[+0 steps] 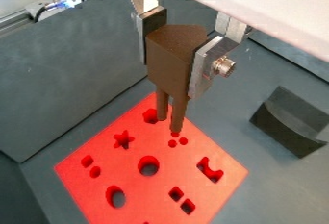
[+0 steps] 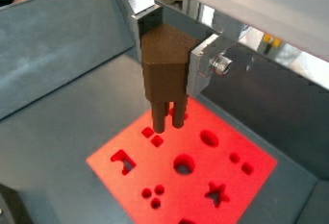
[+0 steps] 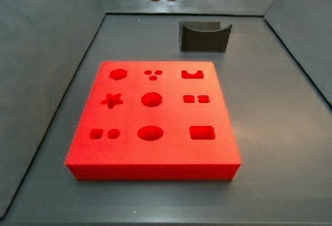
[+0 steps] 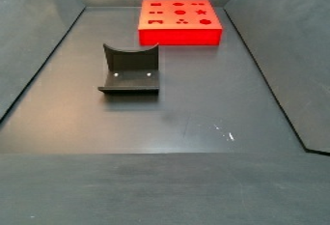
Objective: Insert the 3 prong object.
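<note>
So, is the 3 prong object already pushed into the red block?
No: in a wrist view the 3 prong object, held by the gripper, hangs with its prongs above the red block.

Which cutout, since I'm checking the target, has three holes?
The three-hole cluster, mid-row nearest the holder; others have fewer. Gripper holds 3 prong object above the block.

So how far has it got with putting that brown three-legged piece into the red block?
Picked up already: the claw is shut on the dark brown three-pronged peg, seen in both wrist views. In hand: it hangs above the flat red block with shaped cut-outs, prongs pointing down. Left to do: lower the prongs into the cluster of three small round holes, which shows empty in a side view.
</note>
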